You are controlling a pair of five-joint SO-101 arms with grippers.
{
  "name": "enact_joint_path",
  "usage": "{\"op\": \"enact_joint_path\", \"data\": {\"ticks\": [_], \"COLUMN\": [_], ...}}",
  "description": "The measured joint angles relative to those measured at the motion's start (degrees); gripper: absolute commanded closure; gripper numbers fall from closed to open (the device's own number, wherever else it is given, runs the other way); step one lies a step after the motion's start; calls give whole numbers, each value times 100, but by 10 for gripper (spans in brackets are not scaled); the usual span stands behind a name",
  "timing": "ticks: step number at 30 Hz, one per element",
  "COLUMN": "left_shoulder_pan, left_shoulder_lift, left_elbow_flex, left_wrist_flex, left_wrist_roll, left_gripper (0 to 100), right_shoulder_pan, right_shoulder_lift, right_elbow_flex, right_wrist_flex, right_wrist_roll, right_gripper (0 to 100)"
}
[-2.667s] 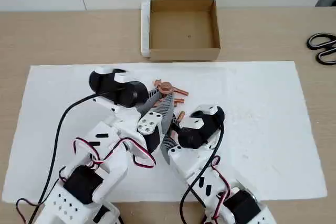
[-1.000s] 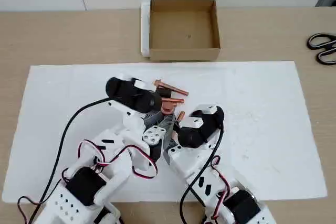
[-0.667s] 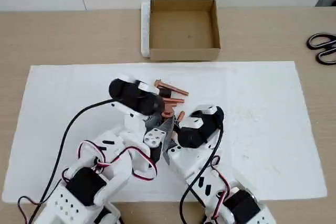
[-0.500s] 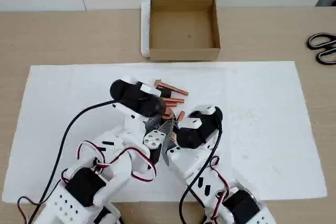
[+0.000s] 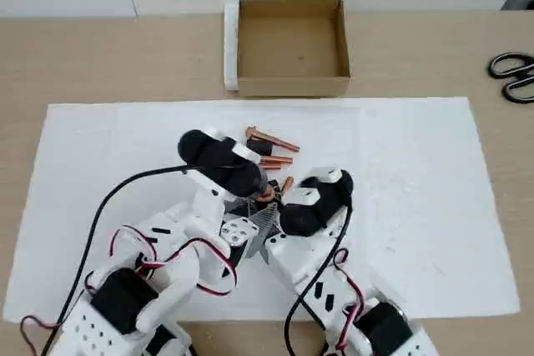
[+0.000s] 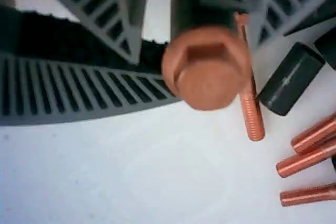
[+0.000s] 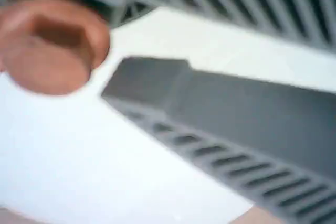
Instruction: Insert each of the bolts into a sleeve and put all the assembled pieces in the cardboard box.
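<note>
My left gripper (image 5: 264, 196) is open around a copper bolt (image 6: 205, 69) whose hex head faces its camera, with a dark sleeve-like shape right behind the head. My right gripper (image 5: 274, 203) sits tight against the left one, so the bolt head (image 7: 52, 45) shows close by in the right wrist view. The right gripper is closing on the same bolt. Loose copper bolts (image 5: 272, 141) and black sleeves (image 5: 259, 147) lie just beyond both grippers; a sleeve (image 6: 289, 77) and several bolts (image 6: 310, 156) lie on the paper. The cardboard box (image 5: 292, 87) stands empty at the back.
A white paper sheet (image 5: 417, 206) covers the work area. A white foam strip (image 5: 231, 47) lies against the box's left wall. Scissors (image 5: 513, 75) rest at the table's far right edge. Both arms crowd the sheet's front middle.
The left arm carried the bolt from the pile back toward the right gripper and tilted down beside it. The right arm shifted slightly to the left.
</note>
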Motion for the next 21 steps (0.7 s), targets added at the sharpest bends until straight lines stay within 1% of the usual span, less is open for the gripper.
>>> {"op": "enact_joint_path", "data": {"ticks": [4,7,9,11,13,16,21], "left_shoulder_pan": [0,-132,-264,-536,-941,-1855,-3622], "left_shoulder_lift": [0,-9,-9,-18,-18,-18,-53], "left_elbow_flex": [-123,-448,-826,-1231,-1574,-2048,-2646], "left_wrist_flex": [185,571,914,1319,1688,1987,1996], "left_wrist_roll": [-9,-9,-149,-501,-949,-1433,-1732], "left_gripper": [808,775,769,769,769,769,770], "right_shoulder_pan": [0,0,9,9,9,123,440], "right_shoulder_lift": [0,0,0,0,0,0,0], "right_elbow_flex": [0,0,-9,18,53,44,44], "right_wrist_flex": [0,0,0,0,0,-18,-70], "right_wrist_roll": [0,0,0,0,0,0,0], "right_gripper": [995,995,995,995,995,995,995]}}
